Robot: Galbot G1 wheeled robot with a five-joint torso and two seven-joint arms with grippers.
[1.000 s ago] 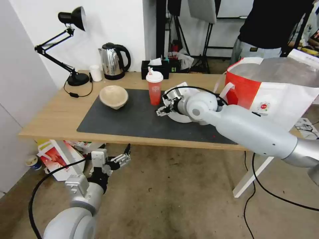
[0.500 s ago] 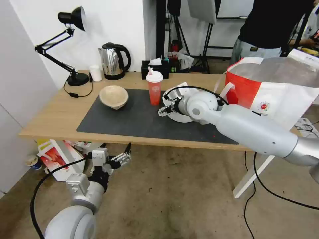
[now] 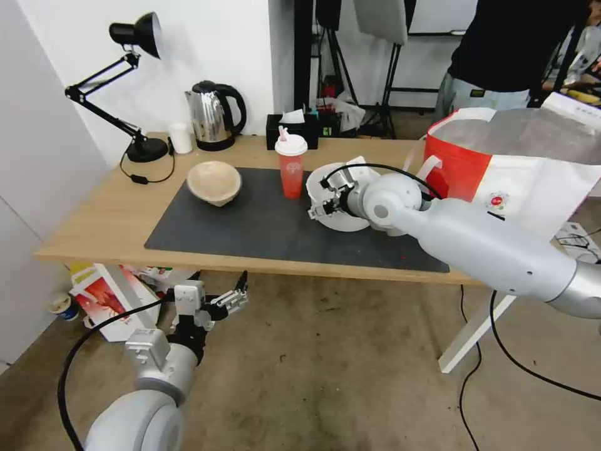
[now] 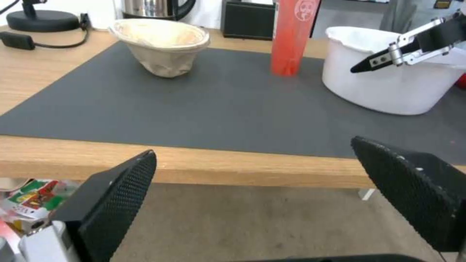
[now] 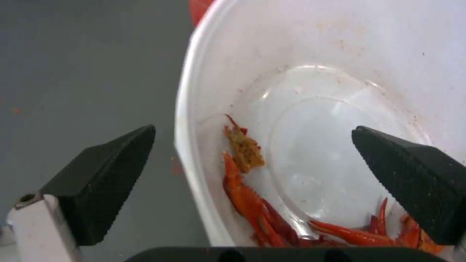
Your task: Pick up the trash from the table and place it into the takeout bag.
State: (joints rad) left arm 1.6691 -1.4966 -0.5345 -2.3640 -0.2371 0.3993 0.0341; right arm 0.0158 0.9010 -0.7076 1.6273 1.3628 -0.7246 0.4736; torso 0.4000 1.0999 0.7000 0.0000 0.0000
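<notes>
1. Since a second ago your right gripper (image 3: pixel 320 203) has slid toward 3 o'clock across the mat and now straddles the rim of the large white bowl (image 3: pixel 338 216) — fingers spread wide, one outside the wall and one over the inside, gripping nothing.
2. You have the table (image 3: pixel 113 219) spanning the head view, its dark grey mat (image 3: pixel 250 225) under all three pieces of trash.
3. Your takeout bag (image 3: pixel 519 169) stands open at 3 o'clock of the mat, foil lining showing, just beside the white bowl.
4. That white bowl sits at the mat's 3 o'clock end; the right wrist view shows red crayfish shells (image 5: pixel 257 207) in its bottom.
5. Your beige bowl (image 3: pixel 214 181) rests at the mat's 10 o'clock corner, well apart from the gripper.
6. The red drink cup (image 3: pixel 291 166) stands upright just beside the white bowl, on its 9 o'clock side.
7. Your left gripper (image 3: pixel 226 299) hangs below the table edge at 7 o'clock — fingers wide apart, holding nothing.
</notes>
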